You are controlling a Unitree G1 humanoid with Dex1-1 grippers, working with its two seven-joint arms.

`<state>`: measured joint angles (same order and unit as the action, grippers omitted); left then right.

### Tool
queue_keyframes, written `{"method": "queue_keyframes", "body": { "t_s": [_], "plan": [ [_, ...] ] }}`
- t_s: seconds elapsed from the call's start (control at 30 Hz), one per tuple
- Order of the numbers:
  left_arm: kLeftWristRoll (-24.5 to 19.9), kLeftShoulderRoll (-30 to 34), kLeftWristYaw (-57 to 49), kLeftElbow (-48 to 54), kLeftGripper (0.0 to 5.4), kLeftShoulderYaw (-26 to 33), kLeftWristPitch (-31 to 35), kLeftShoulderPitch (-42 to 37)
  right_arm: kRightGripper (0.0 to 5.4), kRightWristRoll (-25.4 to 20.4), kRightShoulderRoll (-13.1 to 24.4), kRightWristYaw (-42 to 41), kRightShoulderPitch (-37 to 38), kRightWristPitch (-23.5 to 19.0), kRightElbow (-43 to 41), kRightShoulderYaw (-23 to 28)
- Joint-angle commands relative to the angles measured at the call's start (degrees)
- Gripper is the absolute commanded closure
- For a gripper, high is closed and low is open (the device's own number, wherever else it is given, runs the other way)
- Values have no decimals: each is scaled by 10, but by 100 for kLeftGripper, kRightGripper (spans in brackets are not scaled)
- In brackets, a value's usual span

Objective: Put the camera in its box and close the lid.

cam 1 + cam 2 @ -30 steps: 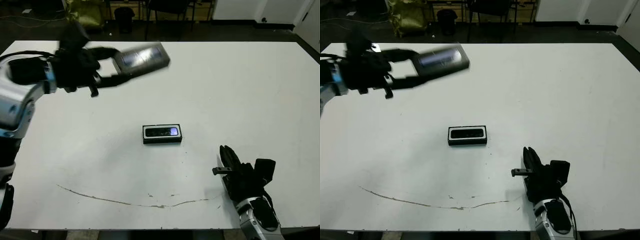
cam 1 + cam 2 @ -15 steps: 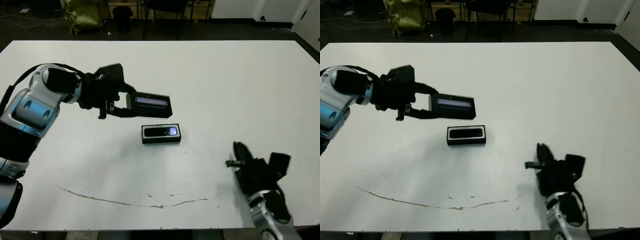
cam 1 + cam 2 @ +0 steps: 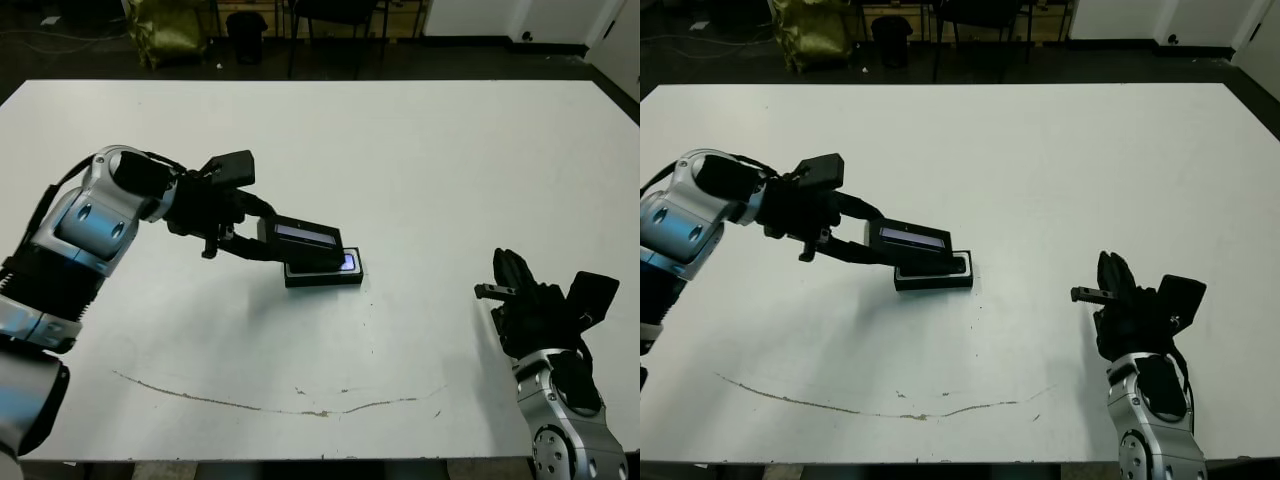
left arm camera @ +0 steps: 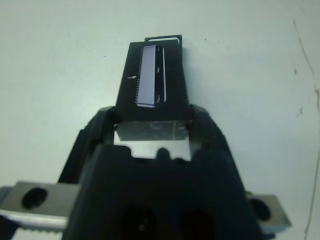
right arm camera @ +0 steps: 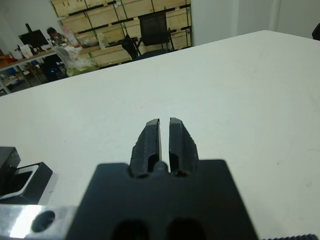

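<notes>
The box, a small black tray, lies at the middle of the white table. The camera lies in it; only its bluish end shows past the lid. My left gripper is shut on one end of the lid, a flat black cover with a pale strip. It holds the lid tilted, low over the left part of the box. The left wrist view shows the box rim just beyond the lid's far end. My right gripper is shut on nothing and stands apart near the front right of the table.
A thin brown mark runs along the table near its front edge. Chairs and a yellow bag stand beyond the far edge. A person sits far off in the right wrist view.
My left gripper has brought the lid down and to the right, from high over the far left to just above the box. My right gripper has shifted right and a little away.
</notes>
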<state>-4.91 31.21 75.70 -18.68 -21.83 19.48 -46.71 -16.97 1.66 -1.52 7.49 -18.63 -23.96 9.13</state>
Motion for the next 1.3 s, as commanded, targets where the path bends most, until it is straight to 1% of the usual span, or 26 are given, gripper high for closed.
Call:
{"method": "queue_keyframes", "body": {
  "t_s": [0.03, 0.13, 0.3, 0.43, 0.5, 0.53, 0.63, 0.73, 0.87, 0.97, 1.03, 1.17, 1.3],
  "plan": [
    [-11, -24, 6, -31, 316, 8, 6, -12, 540, 8, -2, 3, 14, -8, 5, -12],
    [-18, -42, 3, -46, 316, 15, 12, -19, 540, -1, -6, -16, 20, 13, 26, -16],
    [-29, -62, 0, -67, 316, 26, 54, -32, 540, 10, -7, -18, 28, 22, 35, -29],
    [-26, -67, -3, -72, 316, 28, 51, -37, 540, 6, -3, -46, 26, 60, 69, -30],
    [-26, -69, -5, -73, 316, 28, 53, -39, 540, 10, -4, -47, 29, 64, 70, -34],
    [-25, -69, -6, -73, 316, 27, 55, -40, 540, 12, -5, -44, 31, 62, 66, -37],
    [-20, -69, -11, -68, 316, 23, 65, -43, 540, 12, -9, -28, 38, 35, 41, -42],
    [-15, -69, -14, -64, 316, 20, 56, -43, 540, 19, -2, -33, 38, 42, 45, -46],
    [-9, -68, -12, -61, 316, 17, 44, -41, 540, 15, -7, -24, 42, 23, 30, -48],
    [-7, -65, -10, -57, 316, 13, 45, -40, 540, 12, -11, -28, 43, 31, 36, -47],
    [-6, -63, -7, -57, 316, 12, 45, -40, 540, 9, -14, -26, 43, 27, 37, -46],
    [-1, -61, -1, -60, 316, 9, 25, -36, 540, 16, -12, -29, 42, 35, 41, -47],
    [3, -61, 1, -58, 316, 4, 25, -33, 540, 19, -13, -21, 44, 17, 30, -49]
  ]
}}
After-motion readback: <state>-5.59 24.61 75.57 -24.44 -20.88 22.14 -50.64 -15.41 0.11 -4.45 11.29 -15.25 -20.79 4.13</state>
